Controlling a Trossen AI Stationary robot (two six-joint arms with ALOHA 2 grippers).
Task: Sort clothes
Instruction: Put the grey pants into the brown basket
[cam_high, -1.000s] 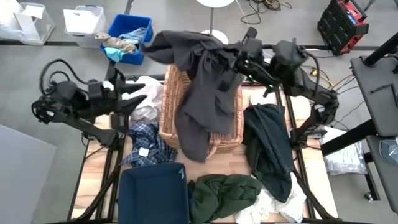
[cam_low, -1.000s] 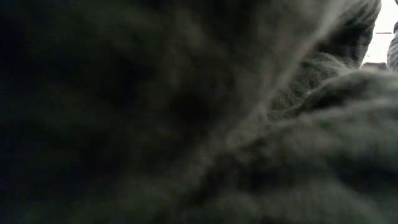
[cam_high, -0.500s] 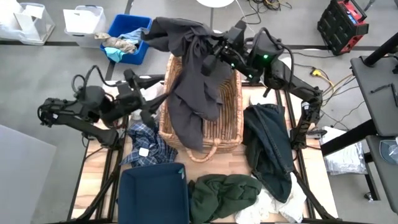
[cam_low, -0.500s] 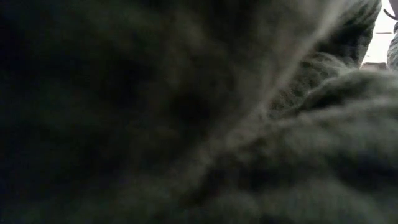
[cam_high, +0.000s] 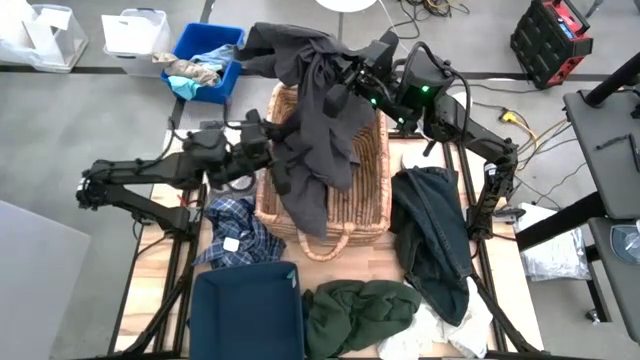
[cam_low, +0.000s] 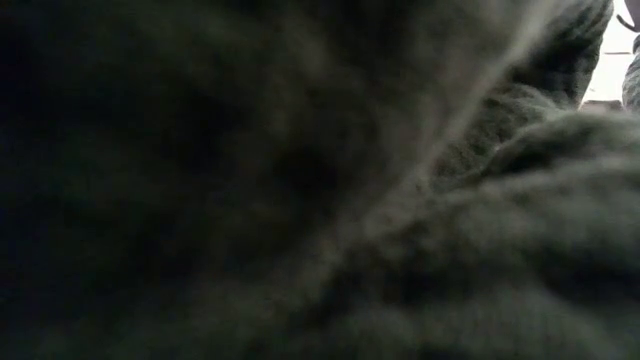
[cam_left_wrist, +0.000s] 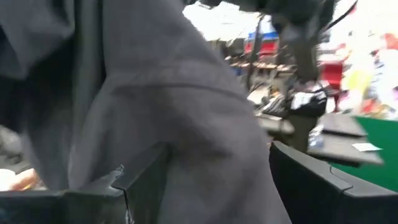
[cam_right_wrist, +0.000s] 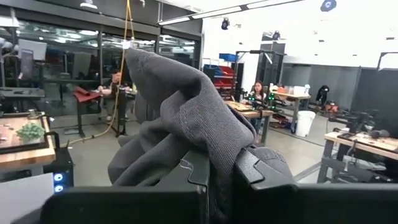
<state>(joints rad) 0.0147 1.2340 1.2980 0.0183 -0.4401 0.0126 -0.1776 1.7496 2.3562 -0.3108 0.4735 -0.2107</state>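
Charcoal garment (cam_high: 318, 120) — limp, draped, heavily creased

No text, label, brand, number or sign can be read in any of the views. The small white tag on the plaid garment (cam_high: 232, 243), at about 8 o'clock from the wicker basket (cam_high: 372, 205), is too small to show any print. The low view is filled by dark fabric. The room behind the arms in both wrist views carries no lettering that can be made out.
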